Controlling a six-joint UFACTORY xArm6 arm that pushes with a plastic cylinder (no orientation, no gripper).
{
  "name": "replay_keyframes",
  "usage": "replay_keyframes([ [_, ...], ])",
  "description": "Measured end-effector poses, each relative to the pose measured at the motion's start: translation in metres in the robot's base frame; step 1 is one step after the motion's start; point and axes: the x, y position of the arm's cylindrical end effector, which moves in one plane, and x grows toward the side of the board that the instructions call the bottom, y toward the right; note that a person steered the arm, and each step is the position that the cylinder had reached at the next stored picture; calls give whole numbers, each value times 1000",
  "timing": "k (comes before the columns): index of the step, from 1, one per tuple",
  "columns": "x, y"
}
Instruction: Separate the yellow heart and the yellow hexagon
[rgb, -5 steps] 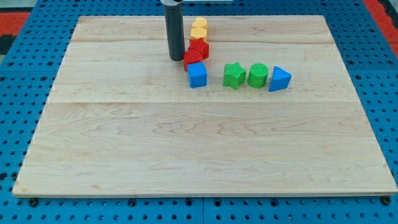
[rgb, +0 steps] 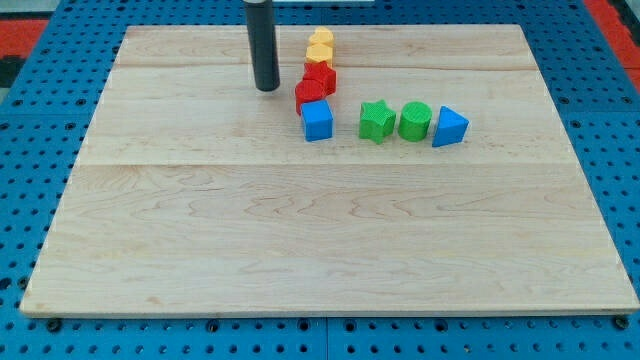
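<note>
No brands, labels or readable writing anywhere. No gripper fitted, so nothing to open or close and nothing held: only a straight dark rod coming down from the top edge in the upper left-centre of the frame, my tip (rgb: 266, 88) resting on the pale wooden counter (rgb: 300, 250). Tip touching no block, standing clear to the left of a slanted chain of blocks, roughly level with the red pieces.

Right of the tip, chain running from upper right down to lower left: at its top, two yellow plastic blocks pressed together, the upper yellow block (rgb: 321, 40) and the lower yellow block (rgb: 319, 54) just below it; which is the heart and which the hexagon cannot be told. Below them and touching, the upper red block (rgb: 320, 75), then the lower red block (rgb: 309, 95), shapes unclear. At the chain's foot, the blue cube (rgb: 317, 120).

Further right, apart from the chain, a short row: green star (rgb: 376, 120), green cylinder (rgb: 414, 120) just beside it, blue triangular block (rgb: 449, 127) touching the cylinder's right side.

Around the counter, blue perforated board (rgb: 40, 130), with red patches at the upper corners.
</note>
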Motion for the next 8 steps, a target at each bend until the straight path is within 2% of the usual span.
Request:
replay_keyframes([
  [2,-77,-10],
  [6,-92,1],
  [7,-107,27],
  [8,-106,92],
])
